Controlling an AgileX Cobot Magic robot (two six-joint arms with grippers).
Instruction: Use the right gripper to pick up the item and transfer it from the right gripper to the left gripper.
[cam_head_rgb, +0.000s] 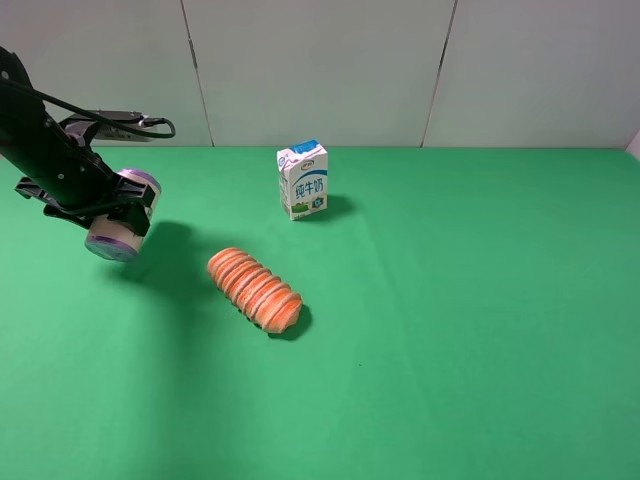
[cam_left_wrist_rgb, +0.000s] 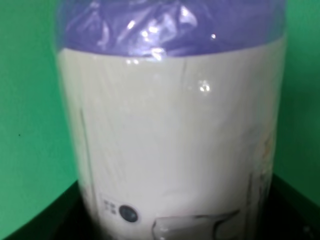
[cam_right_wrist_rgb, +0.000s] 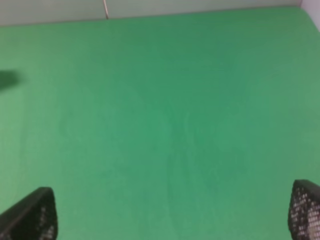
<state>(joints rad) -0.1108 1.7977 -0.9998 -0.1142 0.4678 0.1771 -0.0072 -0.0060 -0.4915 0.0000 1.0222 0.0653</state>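
The item, a cream cylinder roll with purple ends (cam_head_rgb: 122, 214), hangs above the green table at the far left of the exterior high view, held tilted in my left gripper (cam_head_rgb: 112, 208). In the left wrist view the roll (cam_left_wrist_rgb: 170, 135) fills the frame, purple end at the top, with the black fingers (cam_left_wrist_rgb: 40, 227) at its sides. My right gripper (cam_right_wrist_rgb: 167, 215) is open and empty over bare green cloth; only its two mesh-patterned fingertips (cam_right_wrist_rgb: 32, 217) show. The right arm is out of the exterior high view.
A blue-white milk carton (cam_head_rgb: 303, 181) stands at the back middle of the green table (cam_head_rgb: 480, 330). An orange ridged bread loaf (cam_head_rgb: 255, 289) lies diagonally near the middle. A white panelled wall (cam_head_rgb: 320, 70) runs along the far edge.
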